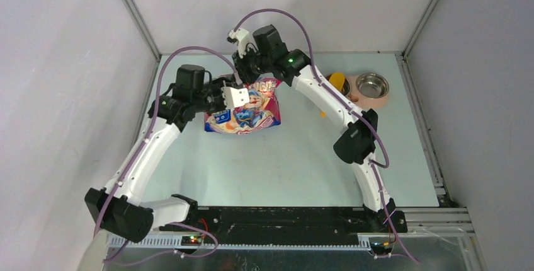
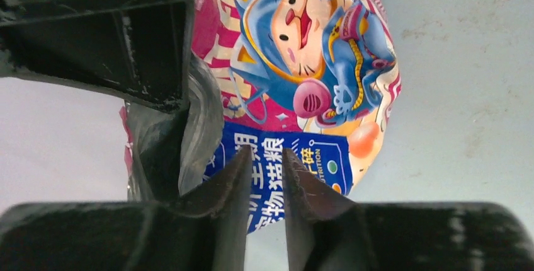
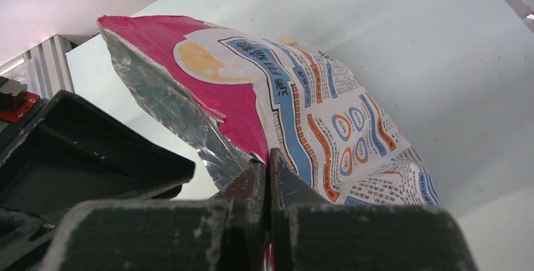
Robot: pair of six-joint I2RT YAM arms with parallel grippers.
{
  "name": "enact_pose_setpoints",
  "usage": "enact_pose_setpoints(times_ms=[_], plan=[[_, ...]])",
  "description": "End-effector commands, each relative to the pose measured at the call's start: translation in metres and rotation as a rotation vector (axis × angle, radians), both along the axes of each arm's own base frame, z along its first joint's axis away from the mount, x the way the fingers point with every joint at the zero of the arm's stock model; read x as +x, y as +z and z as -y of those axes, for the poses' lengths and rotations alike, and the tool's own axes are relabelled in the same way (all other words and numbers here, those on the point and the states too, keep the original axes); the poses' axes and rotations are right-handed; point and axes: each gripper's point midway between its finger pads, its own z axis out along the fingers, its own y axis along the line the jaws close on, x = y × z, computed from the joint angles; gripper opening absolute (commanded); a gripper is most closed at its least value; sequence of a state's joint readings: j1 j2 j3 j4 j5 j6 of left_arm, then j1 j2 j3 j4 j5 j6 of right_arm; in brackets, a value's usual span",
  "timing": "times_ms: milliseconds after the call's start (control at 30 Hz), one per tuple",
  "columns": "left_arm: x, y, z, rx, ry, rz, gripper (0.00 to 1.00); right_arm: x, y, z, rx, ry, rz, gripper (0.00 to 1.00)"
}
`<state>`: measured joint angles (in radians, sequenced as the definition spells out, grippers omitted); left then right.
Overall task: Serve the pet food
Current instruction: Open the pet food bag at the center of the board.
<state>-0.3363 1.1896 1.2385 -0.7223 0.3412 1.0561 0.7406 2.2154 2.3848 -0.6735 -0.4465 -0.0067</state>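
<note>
Though no pet food shows anywhere, it is presumably inside the bag [image 1: 242, 115], which sits mid-desk [image 1: 296, 164] in the top view. The right tool [image 1: 247, 80] meets the bag's far edge and the left tool [image 1: 242, 99] hangs over its upper left corner. The steel bowls [image 1: 371, 86] and a yellow scoop [image 1: 338, 82] stand well apart to the bag's right. The right arm is the nearer to them, so any tipping would have to go that way.

In the left wrist view, the left tool's fingers [image 2: 227, 189] stand a narrow slit apart with nothing pinched between them – the bag's printed face lies just beyond the tips. The bag's long axis runs away from the camera, with its silver-lined mouth to the left, where the right tool grips it. A cartoon cat in blue fills the print. Below it, white Chinese characters on a blue band include 猫粮, and beside them the letters "TRITION".

In the right wrist view, the right tool's jaws are pressed together on the torn edge of the bag's mouth, lifting it off the desk. The bag's back panel carries rings and blocks of print too small to read.
</note>
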Motion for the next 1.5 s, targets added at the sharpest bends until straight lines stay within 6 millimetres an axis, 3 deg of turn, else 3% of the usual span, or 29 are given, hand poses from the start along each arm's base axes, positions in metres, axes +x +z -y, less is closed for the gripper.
enact_pose_setpoints(times_ms=[0,33,100,467,700,967,1033,1200,1367,1467], plan=[[0.005,0.040,0.011,-0.027,-0.084,0.089,0.42,-0.022,0.057,0.017,0.074,0.019,0.018,0.00],[0.004,0.041,0.011,-0.028,-0.089,0.086,0.71,-0.020,0.058,0.018,0.073,0.014,0.019,0.00],[0.000,0.041,0.012,-0.023,-0.103,0.073,0.94,-0.019,0.056,0.018,0.072,0.011,0.016,0.00],[0.005,0.034,0.001,0.061,-0.087,0.102,0.90,-0.016,0.052,0.017,0.065,0.007,0.011,0.00],[0.038,0.021,-0.012,0.157,0.048,0.199,0.86,-0.018,0.053,0.017,0.067,0.013,0.015,0.00],[0.052,0.019,-0.017,0.187,0.102,0.247,0.71,-0.021,0.055,0.016,0.070,0.020,0.013,0.00],[0.055,0.022,-0.018,0.183,0.121,0.260,0.58,-0.021,0.054,0.015,0.068,0.021,0.012,0.00],[0.053,0.017,-0.018,0.196,0.115,0.241,0.38,-0.021,0.054,0.015,0.071,0.023,0.010,0.00],[0.043,0.002,-0.018,0.206,0.097,0.176,0.04,-0.020,0.060,0.016,0.079,0.025,0.024,0.00],[0.033,-0.004,-0.017,0.194,0.080,0.137,0.00,-0.019,0.064,0.014,0.069,0.025,0.067,0.02]])
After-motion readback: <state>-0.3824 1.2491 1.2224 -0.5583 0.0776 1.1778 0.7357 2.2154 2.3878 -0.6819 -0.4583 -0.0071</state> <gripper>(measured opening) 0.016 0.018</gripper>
